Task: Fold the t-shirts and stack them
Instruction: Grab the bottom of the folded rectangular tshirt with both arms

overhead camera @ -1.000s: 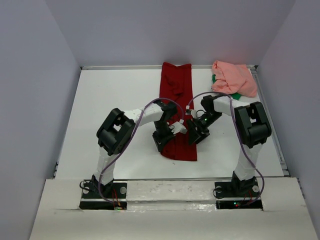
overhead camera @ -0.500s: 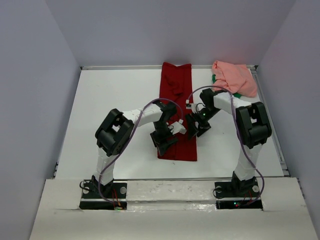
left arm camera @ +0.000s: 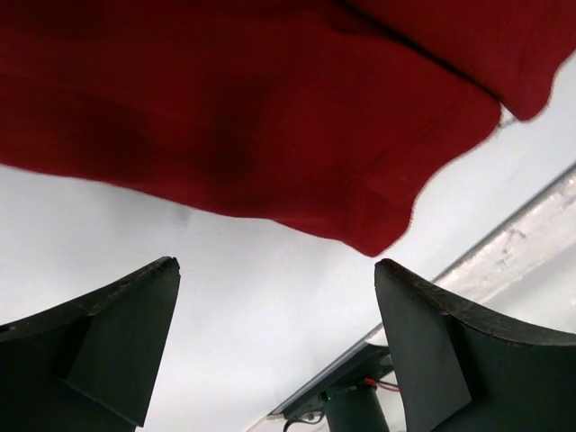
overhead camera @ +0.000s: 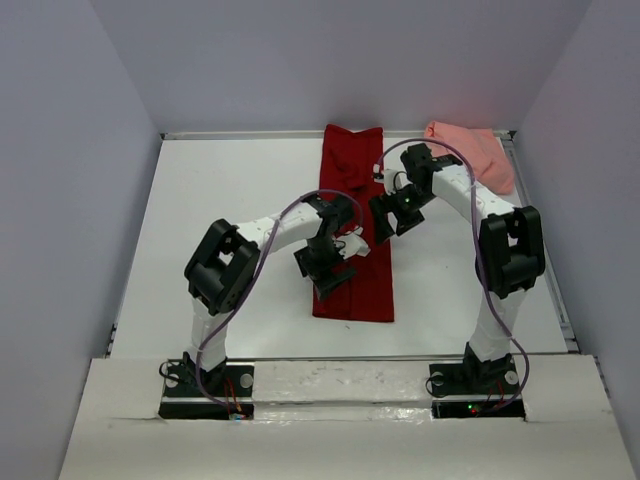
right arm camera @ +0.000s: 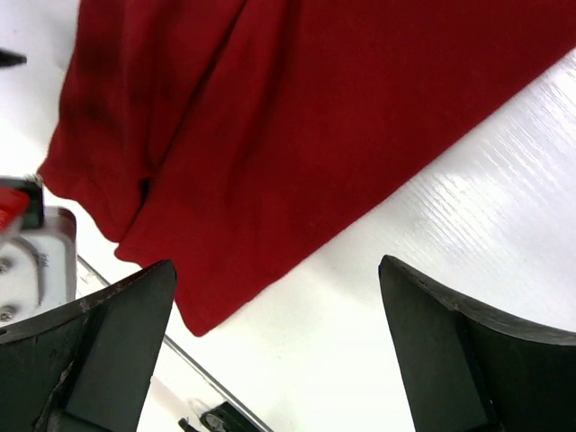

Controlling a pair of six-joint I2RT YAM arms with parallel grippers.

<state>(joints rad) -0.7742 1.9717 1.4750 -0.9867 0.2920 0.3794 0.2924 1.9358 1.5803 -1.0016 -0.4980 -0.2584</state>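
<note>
- The dark red shirt (overhead camera: 368, 295) lies flat on the table (overhead camera: 230, 200) as a long narrow strip. It runs from the 12 o'clock edge through the middle towards 6 o'clock. I judge its sides are already folded in, so only the end-over-end fold is left.
- The pink shirt (overhead camera: 490, 155) sits in the 1 o'clock corner, well apart from the strip, probably already folded and stacked.
- My left pincer (overhead camera: 330, 272) hangs over the strip's 9 o'clock edge, nearer the 6 o'clock end. Its wrist view shows the fingers (left arm camera: 117, 342) spread wide with nothing between them. Red cloth and bare table lie below.
- My right pincer (overhead camera: 385, 215) is at the strip's 3 o'clock edge, a little farther towards 12 o'clock than the left one. It is also spread and empty, and its wrist view looks down on the shirt's hem corner and the table beside it.
- Both arms reach forward with elbows bent outward and wrists turned in towards the strip. I read this as flanking the cloth so each side can be taken evenly.
</note>
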